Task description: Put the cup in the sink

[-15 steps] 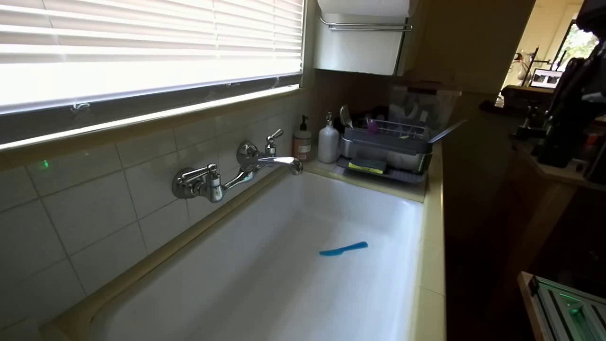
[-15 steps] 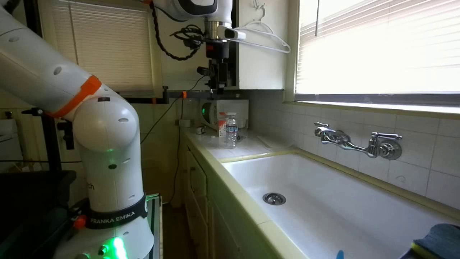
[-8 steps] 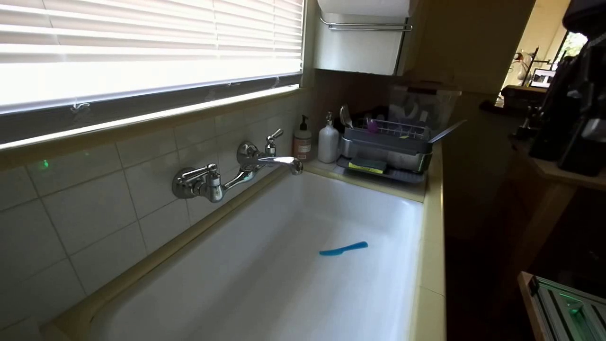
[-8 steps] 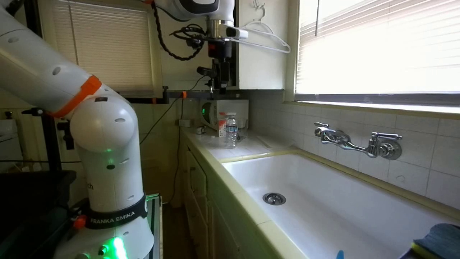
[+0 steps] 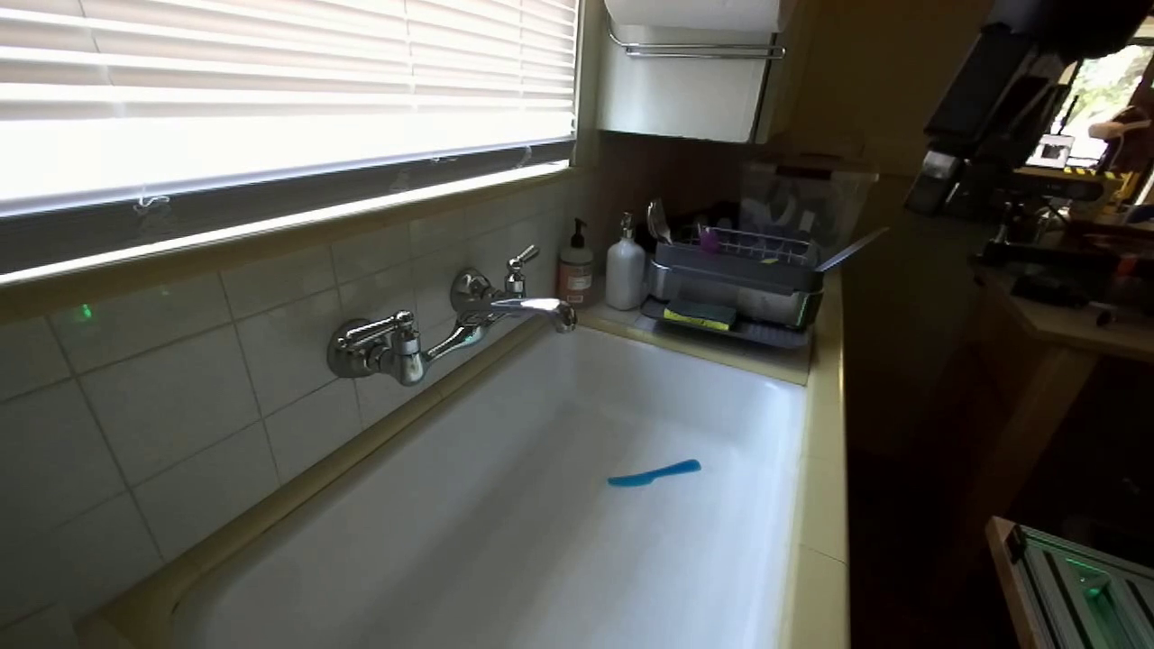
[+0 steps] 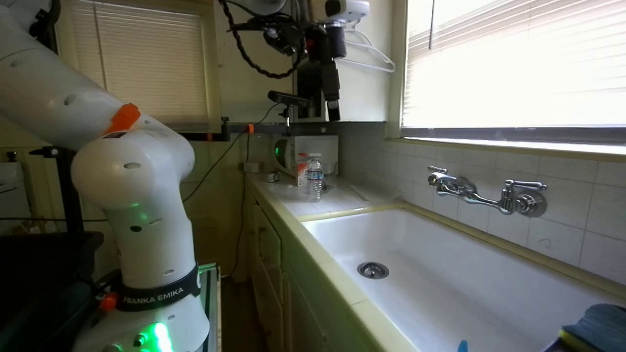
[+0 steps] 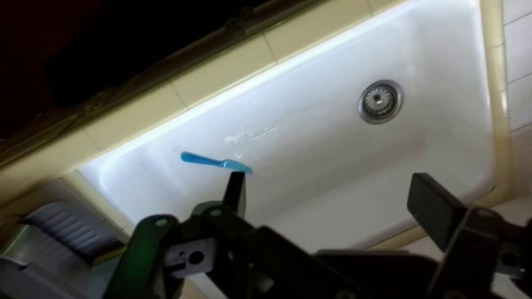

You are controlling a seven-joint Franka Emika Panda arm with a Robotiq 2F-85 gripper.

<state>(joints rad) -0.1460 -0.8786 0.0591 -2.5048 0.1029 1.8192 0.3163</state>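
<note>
Currently, the task is judged to be at the approach stage, with no grasp yet made. The gripper (image 7: 328,182) is spread wide, and nothing is held between its fingers; the sink (image 7: 316,108) lies below it. The purple plastic cup (image 5: 709,239) is at the grey dish rack (image 5: 730,270), toward one o'clock from the middle of the sink in an exterior view; its lower part is hidden, so its posture cannot be confirmed. In the wrist view the rack lies between eight and nine o'clock of the gripper, well apart from it. A blue plastic knife (image 7: 216,162) lies in the sink and is not the item required. Next move, as assessed: travel toward the rack, descend with the fingers either side of the cup, and close only once aligned.
</note>
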